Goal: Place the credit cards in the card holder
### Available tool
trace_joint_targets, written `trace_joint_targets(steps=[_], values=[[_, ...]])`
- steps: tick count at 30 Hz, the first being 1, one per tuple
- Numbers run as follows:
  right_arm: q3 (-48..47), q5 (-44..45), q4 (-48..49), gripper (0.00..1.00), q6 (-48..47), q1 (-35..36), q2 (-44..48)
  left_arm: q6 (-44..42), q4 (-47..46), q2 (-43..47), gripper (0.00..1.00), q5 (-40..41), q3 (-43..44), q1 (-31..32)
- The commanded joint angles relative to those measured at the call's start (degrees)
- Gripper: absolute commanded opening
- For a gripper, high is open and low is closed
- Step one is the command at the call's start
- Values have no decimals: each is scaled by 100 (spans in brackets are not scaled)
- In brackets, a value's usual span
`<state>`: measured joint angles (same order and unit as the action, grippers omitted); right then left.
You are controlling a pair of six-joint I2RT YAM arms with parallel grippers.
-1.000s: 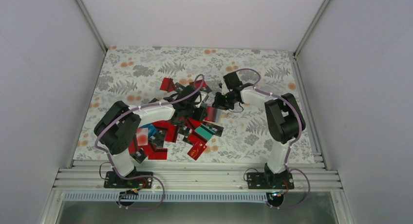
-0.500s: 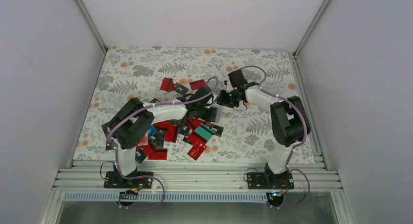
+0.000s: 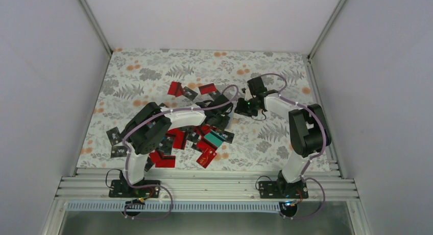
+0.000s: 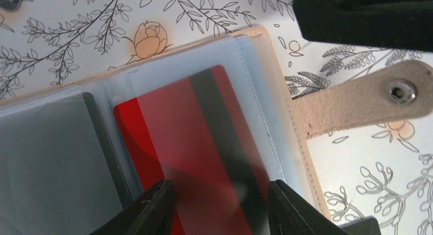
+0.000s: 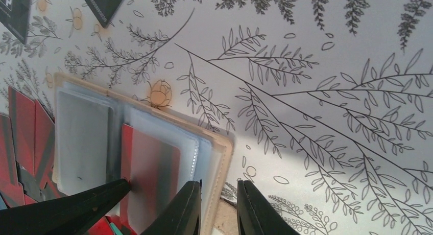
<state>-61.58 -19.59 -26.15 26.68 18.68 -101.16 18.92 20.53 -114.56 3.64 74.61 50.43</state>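
The card holder (image 4: 255, 76) is seen lying open and flat on the flowered table (image 3: 153, 71), about mid-table, between the two pincers. Its tan snap strap (image 4: 378, 94) is spread out on the table at one side. A red card (image 4: 194, 143) with a dark stripe is lodged partly inside one clear sleeve (image 4: 245, 56); the neighbouring sleeve shows grey. The left pincer (image 4: 219, 186) is placed over the near end of the red card with its jaws apart, one finger (image 4: 148, 212) near one long edge and the other over the card's face; whether the card is being pressed cannot be told. The right pincer (image 5: 219, 186) is set at the outer rim of the card holder with only a narrow gap between its jaws, and the tan edge is seen in that gap; whether the rim is clamped cannot be told. The other credit cards (image 3: 196, 143), red, black and teal, are scattered in a loose overlapping heap just beside the card holder on the left arm's side, some of them covered by that arm.
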Motion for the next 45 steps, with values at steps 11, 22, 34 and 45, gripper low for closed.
trace_joint_targets(steps=[11, 22, 34, 45], values=[[218, -187, 258, 20, -169, -154, 241, 173, 361, -410, 23, 399, 414, 197], [335, -723, 461, 20, -109, -162, 435, 396, 498, -104, 2, 432, 564, 165], [542, -1667, 786, 23, 22, -153, 359, 494, 469, 156, 2, 340, 418, 13], [577, -1753, 900, 24, 68, -38, 183, 499, 448, 239, 2, 284, 307, -76]])
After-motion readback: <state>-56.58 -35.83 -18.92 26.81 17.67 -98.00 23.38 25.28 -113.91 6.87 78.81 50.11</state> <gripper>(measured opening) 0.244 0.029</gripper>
